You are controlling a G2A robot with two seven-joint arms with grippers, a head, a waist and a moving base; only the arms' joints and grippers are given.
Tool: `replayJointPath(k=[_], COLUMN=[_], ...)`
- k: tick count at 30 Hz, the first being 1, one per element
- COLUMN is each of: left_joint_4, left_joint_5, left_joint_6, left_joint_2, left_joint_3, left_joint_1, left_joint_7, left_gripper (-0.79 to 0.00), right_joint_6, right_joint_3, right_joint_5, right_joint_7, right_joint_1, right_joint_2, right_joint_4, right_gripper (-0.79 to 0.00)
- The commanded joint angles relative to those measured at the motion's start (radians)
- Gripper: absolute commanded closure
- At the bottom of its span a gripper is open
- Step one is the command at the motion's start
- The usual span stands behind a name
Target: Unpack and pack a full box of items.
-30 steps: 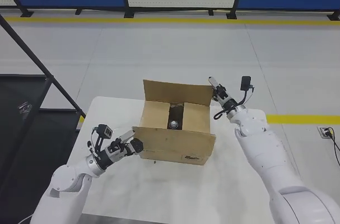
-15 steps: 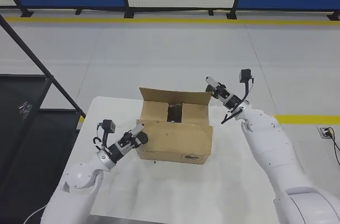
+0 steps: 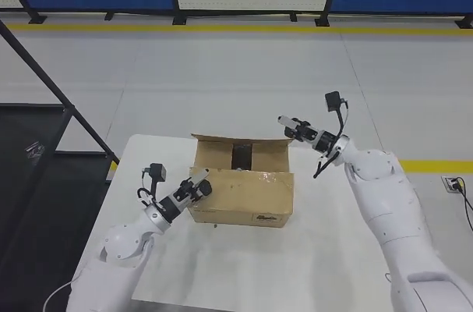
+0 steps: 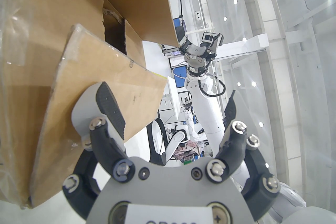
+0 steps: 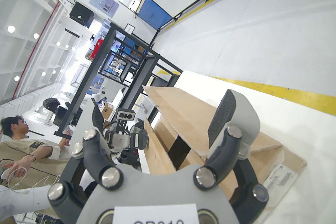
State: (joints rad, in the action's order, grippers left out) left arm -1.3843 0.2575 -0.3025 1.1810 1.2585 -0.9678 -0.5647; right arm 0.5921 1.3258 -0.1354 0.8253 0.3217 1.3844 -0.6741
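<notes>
The cardboard box is a brown corrugated rectangle standing at the middle of the white table. Its top is partly closed. The long near flap lies folded over the opening, and the far flap leans in toward it. A narrow dark gap is left between them, too shadowed to show what is inside. A small dark printed mark sits low on the box's front wall. Glossy clear film wrinkles over the wall seen from the left wrist.

The left gripper is at the box's front left corner. Its fingers are spread wide, and their black ribbed pads face each other. The long near flap with raw, slightly frayed edges juts out beside one pad. It seems to rest against the pad, though the contact is hard to confirm. Nothing is clamped.

The right gripper hangs at the box's far right corner, just beside the end of the far flap. Its fingers are also parted and hold nothing. From its wrist, one curved grey finger with a ridged pad sits just above the flap's flat tan face.
</notes>
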Motion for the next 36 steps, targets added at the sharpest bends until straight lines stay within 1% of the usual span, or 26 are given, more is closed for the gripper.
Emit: replayJointPath(k=[1,4,7,13,15,21,25,30,36], left_joint_4=[0.002,0.004,0.006,0.014,0.018,0.036,0.053,0.073,0.100], left_joint_5=[-0.006,-0.018,-0.020,-0.023,-0.048,-0.105,-0.124,-0.133,-0.129], left_joint_6=[-0.004,-0.007,-0.008,-0.002,-0.003,-0.010,-0.014,-0.022,-0.036], left_joint_2=[0.001,0.002,0.004,0.010,0.012,0.023,0.031,0.041,0.049], left_joint_3=[-0.003,-0.006,-0.009,-0.020,-0.025,-0.056,-0.077,-0.098,-0.108], left_joint_1=[0.002,0.003,0.004,0.017,0.025,0.045,0.061,0.079,0.095], left_joint_7=[0.004,0.012,0.019,0.040,0.065,0.129,0.164,0.179,0.190], left_gripper=[-0.785,-0.785,-0.785,-0.785,-0.785,-0.785,-0.785,-0.785,-0.785], right_joint_6=[-0.042,-0.081,-0.148,-0.294,-0.332,-0.356,-0.362,-0.365,-0.345], right_joint_3=[0.012,0.016,0.012,-0.035,-0.054,-0.096,-0.123,-0.144,-0.150], right_joint_5=[0.020,0.049,0.073,0.106,0.118,0.173,0.174,0.177,0.185], right_joint_7=[0.048,0.136,0.192,0.246,0.248,0.269,0.287,0.302,0.305], right_joint_1=[0.016,0.037,0.044,0.021,0.006,-0.011,-0.015,-0.010,0.028], right_joint_2=[-0.009,-0.018,-0.023,-0.015,-0.008,0.007,0.012,0.014,0.008], right_joint_4=[-0.038,-0.082,-0.102,-0.079,-0.063,-0.035,-0.032,-0.022,-0.046], right_gripper=[-0.785,-0.785,-0.785,-0.785,-0.785,-0.785,-0.785,-0.785,-0.785])
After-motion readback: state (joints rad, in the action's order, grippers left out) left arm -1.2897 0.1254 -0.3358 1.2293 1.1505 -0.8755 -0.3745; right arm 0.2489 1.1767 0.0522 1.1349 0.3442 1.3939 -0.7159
